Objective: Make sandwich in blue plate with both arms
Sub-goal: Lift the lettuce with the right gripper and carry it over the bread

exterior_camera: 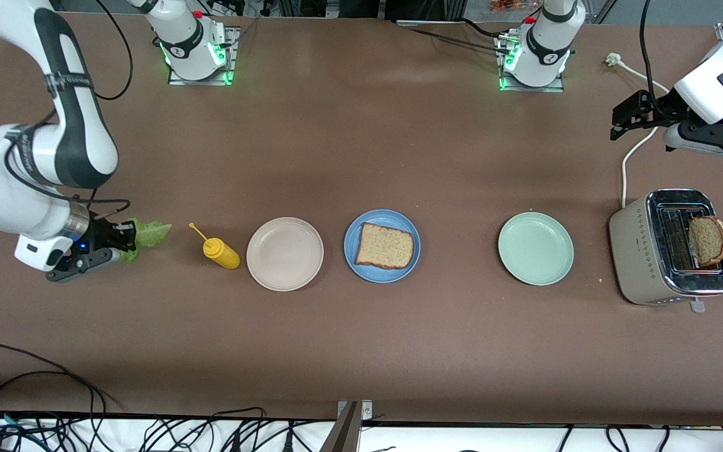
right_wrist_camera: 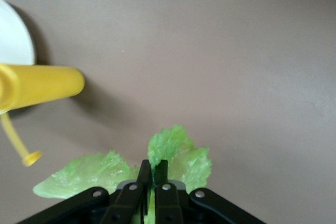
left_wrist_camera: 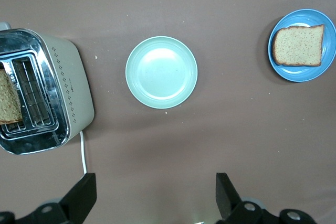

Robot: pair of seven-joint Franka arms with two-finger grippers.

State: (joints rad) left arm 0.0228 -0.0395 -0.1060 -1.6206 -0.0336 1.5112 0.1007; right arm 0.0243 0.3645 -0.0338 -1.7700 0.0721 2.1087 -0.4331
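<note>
- Right gripper (exterior_camera: 124,242): over the right arm's end of the table, jaws clenched on the lettuce leaf (exterior_camera: 148,233) (the right wrist view shows the fingers pinched together with green ruffles spreading either side); whether the leaf has cleared the surface I cannot tell.
- Left gripper (exterior_camera: 630,117): released, fingers spread wide, holding nothing; it hangs over the left arm's end of the table, above bare tabletop near the toaster (exterior_camera: 669,248). This arm waits.
- Beside the leaf stands a yellow squeeze bottle (exterior_camera: 218,250) upright, then a beige plate (exterior_camera: 285,253), empty.
- Blue plate (exterior_camera: 382,246): mid-table, carrying one bread slice (exterior_camera: 385,246) lying flat. Judged stage: base layer placed; lettuce in hand but not yet delivered.
- Outstanding: the second slice (exterior_camera: 708,239) stands in a toaster slot, untouched; it must top the leaf.
- A mint-green plate (exterior_camera: 535,248) sits empty between blue plate and toaster.
- Surface: brown matte tabletop (exterior_camera: 361,351), a white power cord (exterior_camera: 626,164) running from the toaster, loose black cables (exterior_camera: 22,370) along the edge nearest the camera.
</note>
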